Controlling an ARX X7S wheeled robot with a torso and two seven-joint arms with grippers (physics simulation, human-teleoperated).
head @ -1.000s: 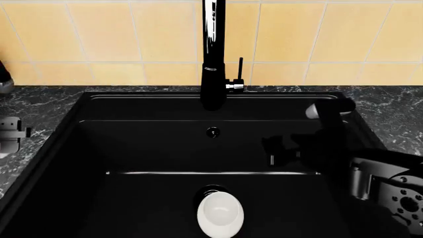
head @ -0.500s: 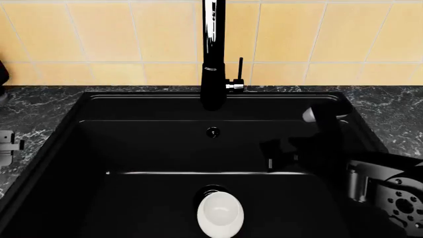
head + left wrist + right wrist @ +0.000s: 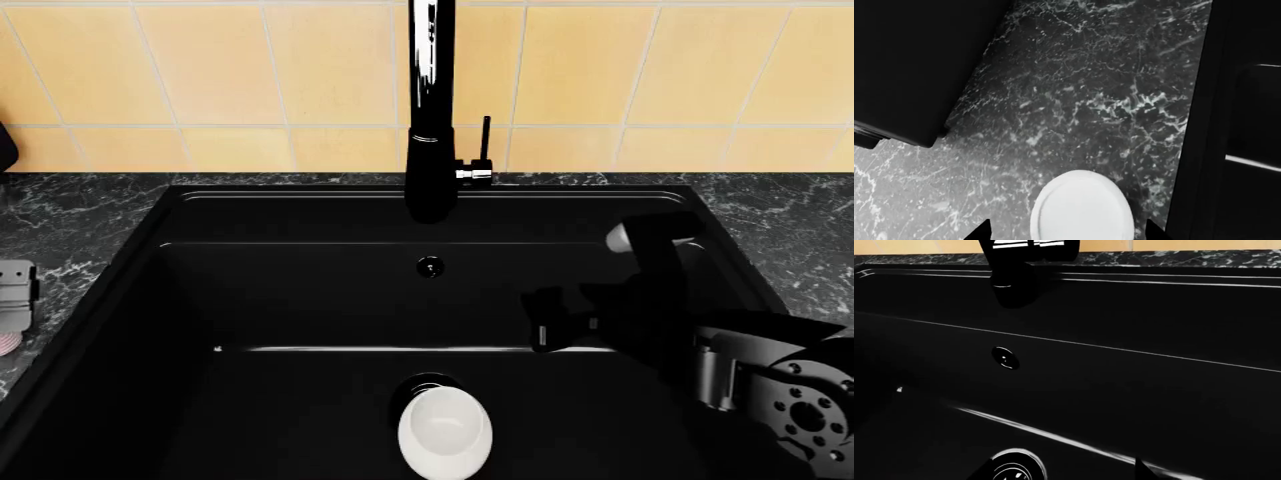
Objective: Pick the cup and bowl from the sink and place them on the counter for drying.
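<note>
The white bowl (image 3: pixel 445 432) sits on the floor of the black sink (image 3: pixel 307 300), just in front of the drain (image 3: pixel 424 384). The cup (image 3: pixel 1081 207) stands on the marble counter (image 3: pixel 1074 100) left of the sink. In the head view only a pale pink sliver of the cup (image 3: pixel 4 344) shows at the left edge. My left gripper (image 3: pixel 1069 232) is open, with a fingertip on each side of the cup and a gap on both sides; it also shows in the head view (image 3: pixel 11 290). My right gripper (image 3: pixel 541 318) is open and empty inside the sink, right of and behind the bowl. In the right wrist view its fingertips (image 3: pixel 1141 471) frame the drain (image 3: pixel 1014 471).
The tall black faucet (image 3: pixel 430 110) stands at the back middle of the sink, with an overflow hole (image 3: pixel 429 267) in the back wall. Yellow tiles line the wall behind. Marble counter runs on both sides (image 3: pixel 801 230). A dark block (image 3: pixel 914 65) overhangs the left counter.
My left gripper has drifted further left, nearly out of the head view, and the pink sliver has appeared below it. My right gripper has moved slightly left and lower in the sink. The bowl is unmoved.
</note>
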